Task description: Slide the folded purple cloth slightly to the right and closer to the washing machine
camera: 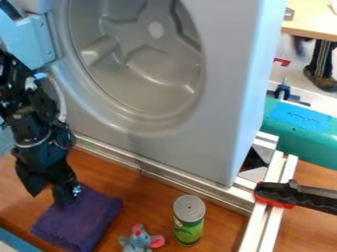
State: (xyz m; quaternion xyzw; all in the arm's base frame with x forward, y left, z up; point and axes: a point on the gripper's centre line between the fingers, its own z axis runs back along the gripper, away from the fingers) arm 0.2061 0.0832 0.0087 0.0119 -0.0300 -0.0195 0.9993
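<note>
At the left, the black gripper [48, 198] hangs pointing down with its two fingers apart. One finger overlaps the upper edge of a folded purple cloth [79, 219]; whether they touch I cannot tell. Nothing shows between the fingers. To the right of the cloth lies a small grey-blue plush mouse [139, 242] with pink ears, near the bottom edge. A green can [189, 226] with a grey lid stands upright beside the mouse, on the brown wooden surface [151, 199].
A large grey washer-like front with a round recess [148, 74] rises behind the work surface. Metal rails [171, 178] run along its base and down the right side. A black clamp [296, 195] grips the right rail. Beyond it sits a green object [309, 147] with blue tape.
</note>
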